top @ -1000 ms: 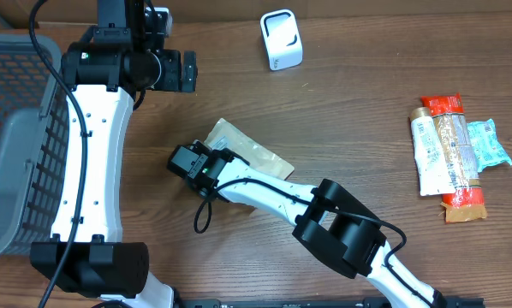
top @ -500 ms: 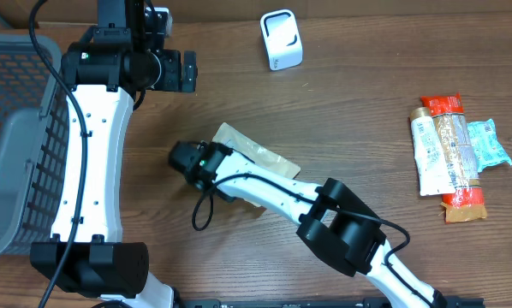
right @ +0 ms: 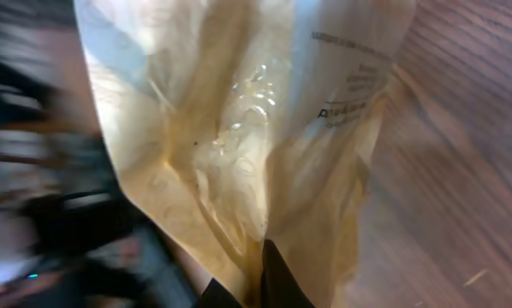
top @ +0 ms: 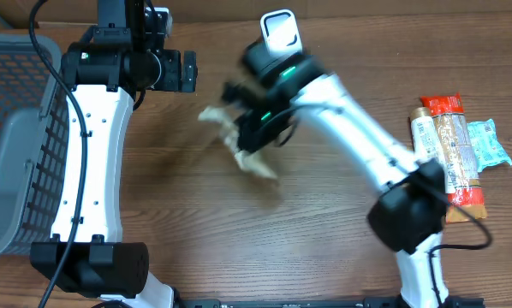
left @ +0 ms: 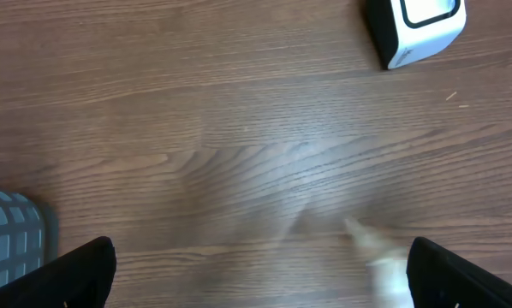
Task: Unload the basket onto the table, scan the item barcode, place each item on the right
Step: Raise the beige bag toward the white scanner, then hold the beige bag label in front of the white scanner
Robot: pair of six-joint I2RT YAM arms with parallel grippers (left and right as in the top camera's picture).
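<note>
I have the right pincer [right: 258,289] clamped shut on the tan crinkled plastic pouch [right: 239,145]. On the right wrist feed, the dark fingertips [right: 273,278] pinch the pouch's lower edge. The rest of the pouch fans up and away from them and fills most of the picture, with small dark print legible on its upper right part.

From overhead, the right pincer [top: 254,121] and the pouch [top: 254,162] are both blurred. The pouch hangs off the pincer above the brown wooden table [top: 342,197], below and left of the white box-shaped barcode scanner [top: 282,38]. The pouch and scanner do not touch.

The left pincer [top: 187,71] sits well left of the scanner with its jaws spread wide and nothing between them. Its own camera shows a pale smear of the pouch [left: 384,265] near its right-side finger [left: 461,274], the scanner [left: 414,26] at top right, and a corner of the grey mesh basket [left: 8,239] at lower left.

A cluster of flat snack packets [top: 449,154] lies at the table's right edge, well apart from the pouch.
</note>
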